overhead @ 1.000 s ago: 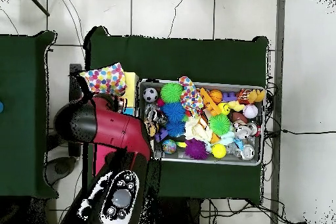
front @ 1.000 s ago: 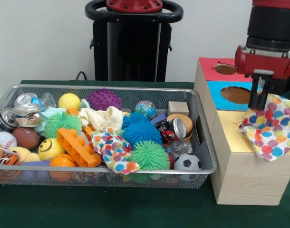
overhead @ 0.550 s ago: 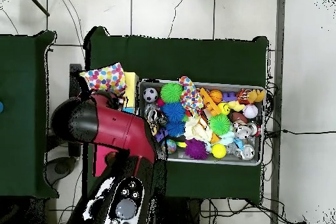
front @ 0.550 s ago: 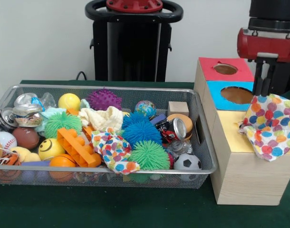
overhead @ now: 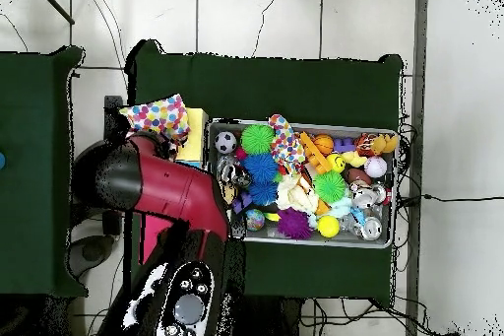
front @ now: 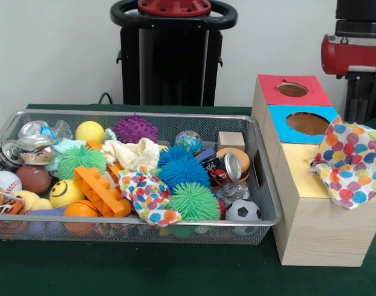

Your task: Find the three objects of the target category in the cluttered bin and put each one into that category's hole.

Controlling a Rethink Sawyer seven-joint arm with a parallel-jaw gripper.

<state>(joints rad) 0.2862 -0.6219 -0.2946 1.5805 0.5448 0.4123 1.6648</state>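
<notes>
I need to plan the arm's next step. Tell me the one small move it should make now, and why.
Probably move the arm a little further right, away from the wire bin. One polka-dot cloth already lies draped on the box's yellow section, hanging over its edge, and the arm is lifted clear above it.

Table cover: I see a dark green cloth (front: 145, 271) under everything, and it shows as a green sheet (overhead: 266, 81) from above.
Second table: I see another green-covered table (overhead: 34, 169) apart from the first, across a strip of floor.
Floor: I see pale tiles (overhead: 453, 105) with thin dark cables (overhead: 261, 22) trailing over them.
Wall: I see a plain pale wall (front: 52, 49) behind the table.
Cable at wall: I see a black loop of cable (front: 105, 97) at the table's back edge.
</notes>
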